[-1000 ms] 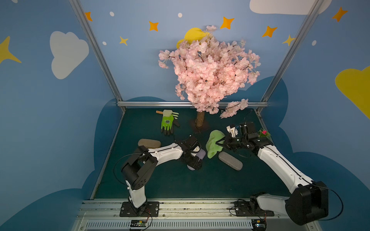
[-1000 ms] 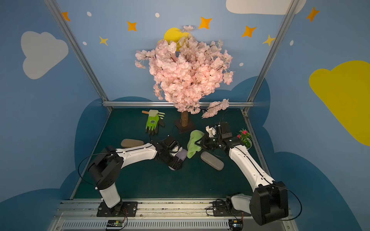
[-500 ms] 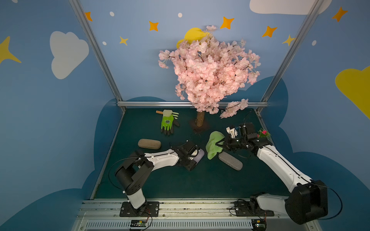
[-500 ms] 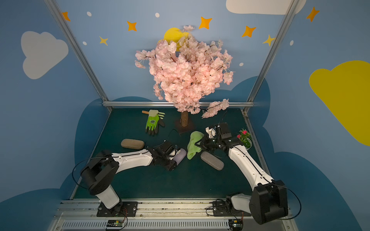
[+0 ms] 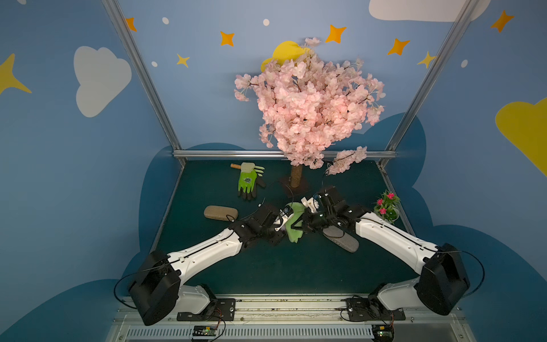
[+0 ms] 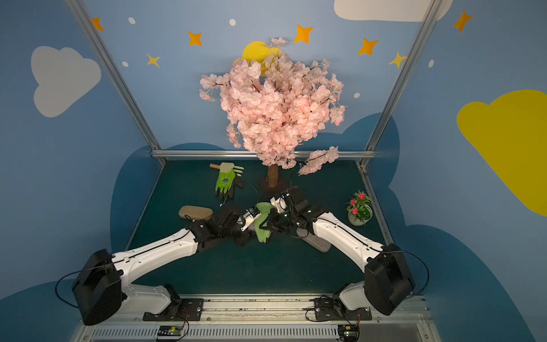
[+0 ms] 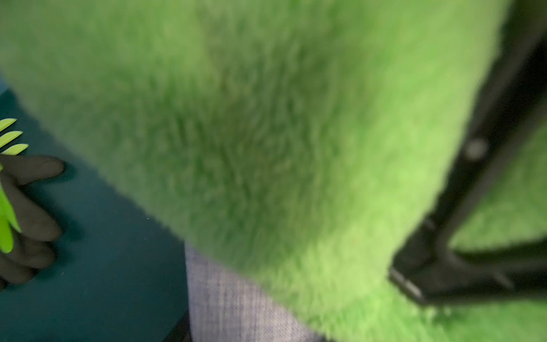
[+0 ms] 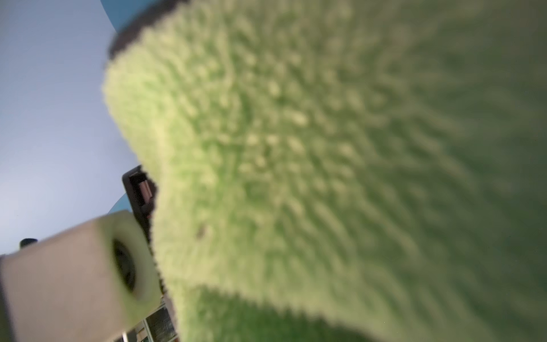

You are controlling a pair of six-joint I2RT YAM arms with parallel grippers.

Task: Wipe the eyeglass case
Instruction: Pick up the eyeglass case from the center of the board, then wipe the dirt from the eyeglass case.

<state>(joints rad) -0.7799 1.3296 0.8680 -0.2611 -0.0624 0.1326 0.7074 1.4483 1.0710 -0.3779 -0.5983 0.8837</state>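
Observation:
A lilac-grey fabric eyeglass case [image 7: 236, 305] sits between my left gripper's jaws in the left wrist view, and a fluffy green cloth [image 7: 266, 133] lies over most of it. In both top views the left gripper [image 5: 279, 232] meets the right gripper [image 5: 297, 229] at the table's middle, just above the mat. The right gripper is shut on the green cloth [image 5: 294, 220], which hangs against the left gripper. The case is mostly hidden in the top views. The cloth [image 8: 325, 163] fills the right wrist view.
A tan case [image 5: 220, 212] lies at the left and a dark grey case [image 5: 340, 238] under the right arm. A green glove [image 5: 248, 182], the blossom tree's trunk [image 5: 296, 176] and a flower pot [image 5: 386, 205] stand farther back.
My left gripper closed on the lilac case and lifted it off the mat. The right gripper brought the cloth left, onto the case.

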